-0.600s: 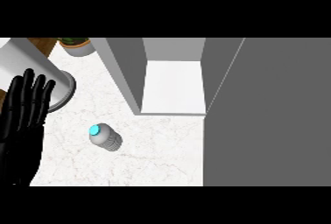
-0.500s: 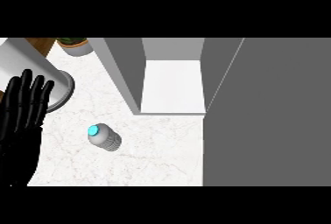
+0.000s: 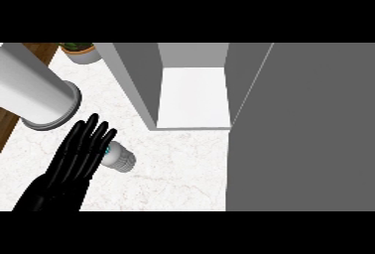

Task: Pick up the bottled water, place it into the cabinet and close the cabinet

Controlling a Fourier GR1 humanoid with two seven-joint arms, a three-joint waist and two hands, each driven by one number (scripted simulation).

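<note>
the bottled water (image 3: 119,158) stands upright on the white marble counter (image 3: 176,168), its teal cap end tucked partly under the fingertips of the left hand (image 3: 73,161). that hand comes in from the lower left of the head view, black, with its fingers straight and held close together, pointing up and a little to the right — flat over the counter rather than curled around anything. whether the fingertips actually touch the bottle or only overlap it from above cannot be told from this angle. the bottle's pale ribbed body sticks out to the right of the fingers, clear of the hand.

just above the hand, at the upper left, a large grey cylinder (image 3: 33,94) slants across the view, its rimmed end near the fingertips but apart from them. beyond it, at the top edge, a small potted plant (image 3: 81,51) sits on the counter, and a strip of brown wood shows along the left edge.

to the right of the bottle and further back stands the cabinet (image 3: 192,84) — grey walls around a white inner floor, open toward the counter. its door (image 3: 300,129) is swung open, a broad dark grey panel filling the right side of the view from top to bottom. the bottle is outside the cabinet, near its front left corner but not touching it.

the right hand does not show.
</note>
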